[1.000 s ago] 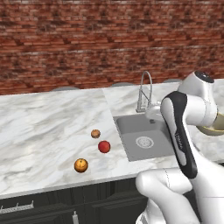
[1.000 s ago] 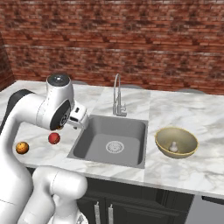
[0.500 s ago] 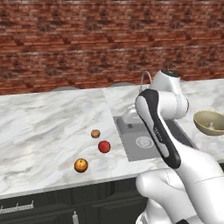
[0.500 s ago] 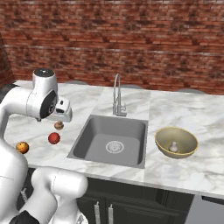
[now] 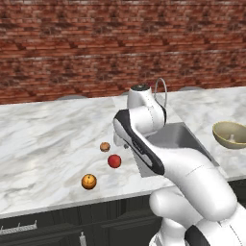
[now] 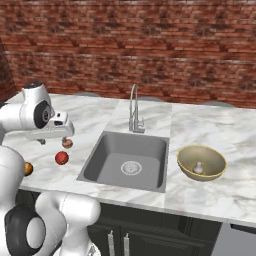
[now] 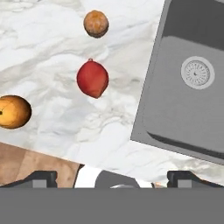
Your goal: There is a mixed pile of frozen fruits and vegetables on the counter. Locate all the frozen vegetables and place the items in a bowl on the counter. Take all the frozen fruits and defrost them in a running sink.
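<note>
A: Pincer had swung away from the bowl side, crossed the sink and ended above the pile on the worktop; jaws spread wide, nothing in them.

B: And the mushroom?

A: It lay in the bowl, far off beyond the sink. One vegetable done, by my reckoning.

B: What sat nearest the pincer?

A: Red ball just ahead of the tips. Larger orange ball lay off to one side near the worktop edge; brownish-orange ball further ahead beyond the red one.

B: Differences from a second earlier?

A: Only the arm: then it stood over the sink. The three balls had not shifted, nor had the bowl.
</note>
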